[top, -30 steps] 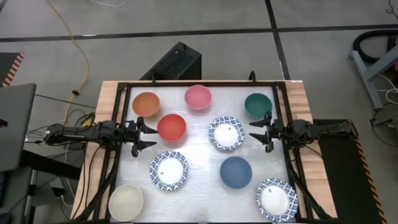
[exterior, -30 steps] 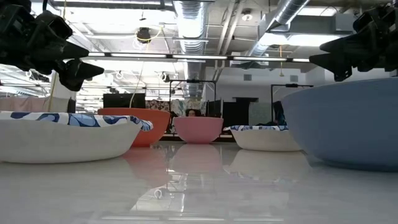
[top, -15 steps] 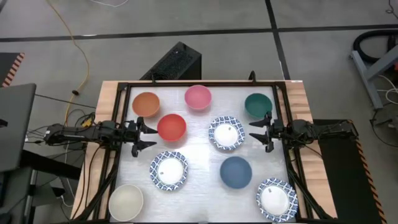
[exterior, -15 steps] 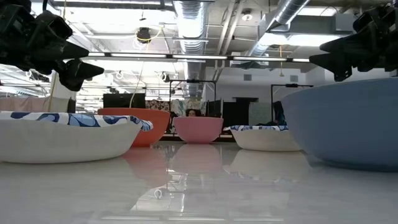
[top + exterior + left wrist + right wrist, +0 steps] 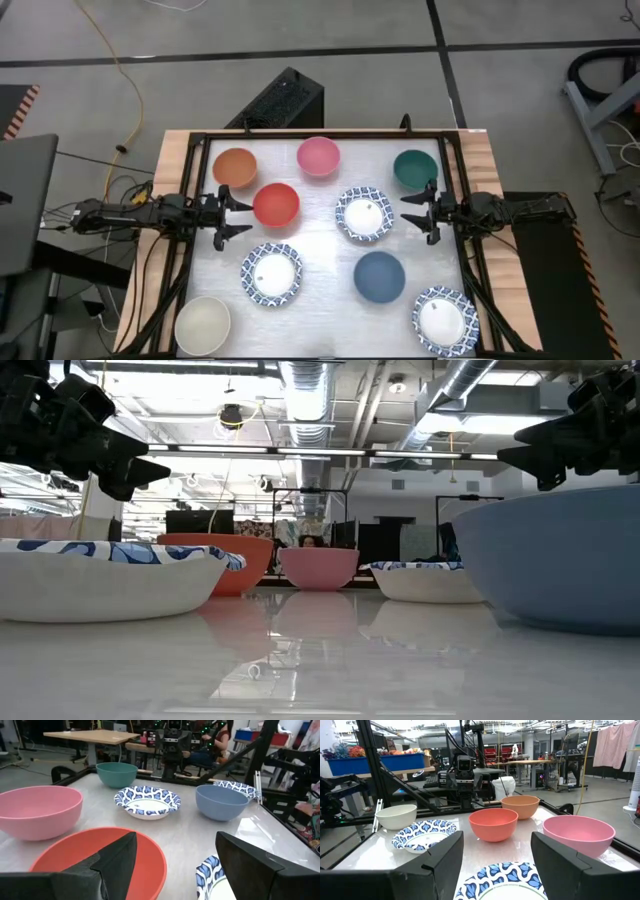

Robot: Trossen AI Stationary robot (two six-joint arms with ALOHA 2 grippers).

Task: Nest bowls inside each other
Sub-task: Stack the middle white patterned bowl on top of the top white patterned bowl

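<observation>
Nine small round bowls lay spread singly over the pale, glossy table top (image 5: 320, 245), none nested. Along the far row: a plain orange bowl (image 5: 235, 167), a plain pink bowl (image 5: 318, 156) and a dark green bowl (image 5: 415, 168). Just nearer: a plain red bowl (image 5: 276, 204) and, to its right, a white bowl with a blue-patterned rim (image 5: 363, 214). Nearer again: a second white blue-rimmed bowl (image 5: 271, 273) and a plain blue bowl (image 5: 380, 276). At the near edge: a cream bowl (image 5: 203, 324) on the left and a third white blue-rimmed bowl (image 5: 443, 320) on the right.

Left gripper (image 5: 234, 217) at the table's left side, raised above the surface just beside the red bowl — jaws spread wide, holding nothing. Seen from its wrist, the red bowl (image 5: 100, 862) ahead to the left, mostly beyond the left of the two dark fingers (image 5: 117, 860), touched by neither.

Right gripper (image 5: 414, 211) at the right side, likewise raised, between the dark green bowl and the blue-rimmed bowl beside the red one — jaws also parted and empty. From its wrist, that patterned bowl (image 5: 507, 880) just ahead between its fingers (image 5: 445, 855).
</observation>
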